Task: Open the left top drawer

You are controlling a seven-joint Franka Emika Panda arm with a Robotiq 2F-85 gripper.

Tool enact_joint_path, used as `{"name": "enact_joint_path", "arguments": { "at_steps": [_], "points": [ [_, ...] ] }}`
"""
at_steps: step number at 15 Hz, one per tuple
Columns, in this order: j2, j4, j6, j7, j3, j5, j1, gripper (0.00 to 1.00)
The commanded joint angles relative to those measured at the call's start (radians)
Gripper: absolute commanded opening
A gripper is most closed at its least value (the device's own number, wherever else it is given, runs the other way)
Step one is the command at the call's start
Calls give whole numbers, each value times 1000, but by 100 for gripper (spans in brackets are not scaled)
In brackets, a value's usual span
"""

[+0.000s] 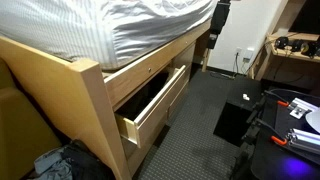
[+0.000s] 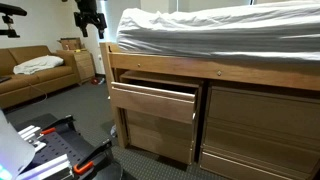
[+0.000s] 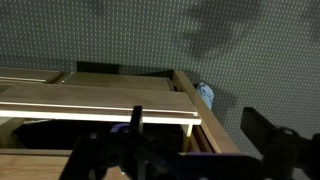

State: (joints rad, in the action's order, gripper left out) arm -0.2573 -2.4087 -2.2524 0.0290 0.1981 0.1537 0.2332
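Observation:
The left top drawer [image 1: 150,108] of pale light-brown wood stands pulled out from the bed frame, and its dark interior shows. It also shows in an exterior view [image 2: 155,100] and from above in the wrist view [image 3: 100,112]. My gripper [image 1: 218,20] is raised high, clear of the drawer, near the far end of the bed. It also shows in an exterior view [image 2: 90,15]. In the wrist view my gripper [image 3: 200,135] has its fingers spread wide with nothing between them.
A mattress with a white sheet [image 2: 220,35] lies on the bed frame. Closed drawers [image 2: 260,125] sit beside the open one. A brown sofa [image 2: 30,75] and a cardboard box [image 2: 70,44] stand behind. A black mat [image 1: 235,120] lies on the carpet and a blue cloth [image 3: 205,95] lies by the frame.

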Motion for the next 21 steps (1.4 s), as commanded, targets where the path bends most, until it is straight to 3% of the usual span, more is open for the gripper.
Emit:
{"name": "enact_joint_path", "arguments": {
  "at_steps": [1,8,16,17,20,21],
  "points": [
    [0,1,2,0,2,0,-2,100],
    [0,1,2,0,2,0,-2,100],
    [-87,-284,-207,376,27,154,-10,100],
    [-23,-210,-162,311,17,118,-9,100],
    [-57,-258,-185,362,23,134,-10,100],
    [-53,-254,-176,443,52,46,-52,100]
  ]
}}
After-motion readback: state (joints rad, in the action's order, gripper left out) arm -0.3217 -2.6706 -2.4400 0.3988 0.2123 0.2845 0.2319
